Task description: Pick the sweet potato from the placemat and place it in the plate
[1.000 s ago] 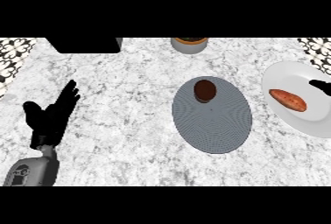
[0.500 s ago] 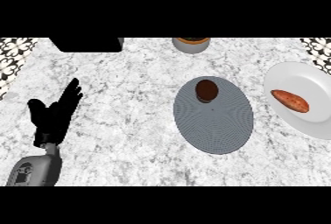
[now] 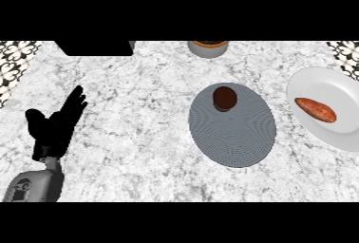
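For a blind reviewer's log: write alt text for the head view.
A sweet potato lies on a white plate at the right of a marble counter. Beside it, a grey oval placemat holds a small brown object. The left hand rests open at the left.

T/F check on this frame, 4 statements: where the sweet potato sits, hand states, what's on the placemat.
1. The sweet potato lies on the white plate. True.
2. The left hand is curled round the sweet potato. False: it rests open at the view's left, fingers straight, holding nothing.
3. The grey placemat carries a dark brown round object near its far end. True.
4. The right hand hovers over the plate. False: no right hand shows in the view.
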